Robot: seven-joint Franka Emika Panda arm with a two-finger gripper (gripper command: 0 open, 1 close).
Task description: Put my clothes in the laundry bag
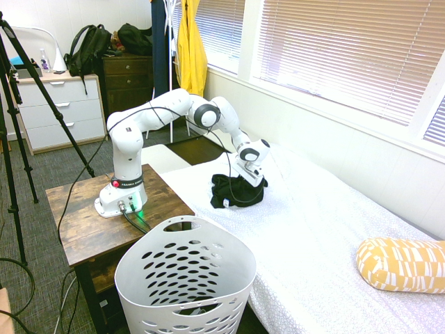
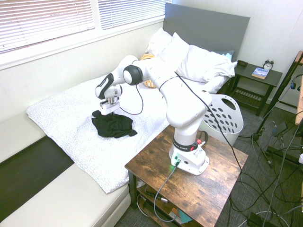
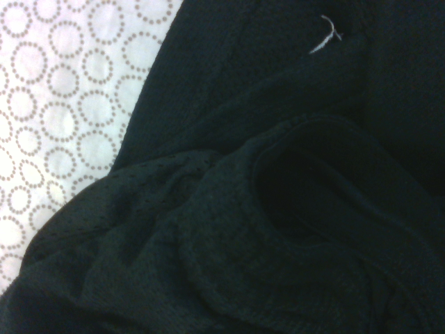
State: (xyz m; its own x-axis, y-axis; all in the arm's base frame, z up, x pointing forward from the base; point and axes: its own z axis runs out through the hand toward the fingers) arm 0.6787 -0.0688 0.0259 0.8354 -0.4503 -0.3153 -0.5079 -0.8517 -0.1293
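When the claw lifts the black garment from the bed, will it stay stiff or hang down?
The black garment lies crumpled in soft folds, so it will probably hang limp and stretch downward. Its knit looks thin, likely light. A trailing end might catch the laundry basket rim.

Crumpled black clothes [image 1: 236, 191] on bed

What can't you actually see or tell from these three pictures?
- The tool: its tips sink into the black garment in both exterior views, so the grip itself is hidden.
- Laundry basket: bottom cut off by the first exterior view's edge; partly behind the arm in the second.
- Garment's type: crumpled; the wrist view shows only dark folds and a small white mark.
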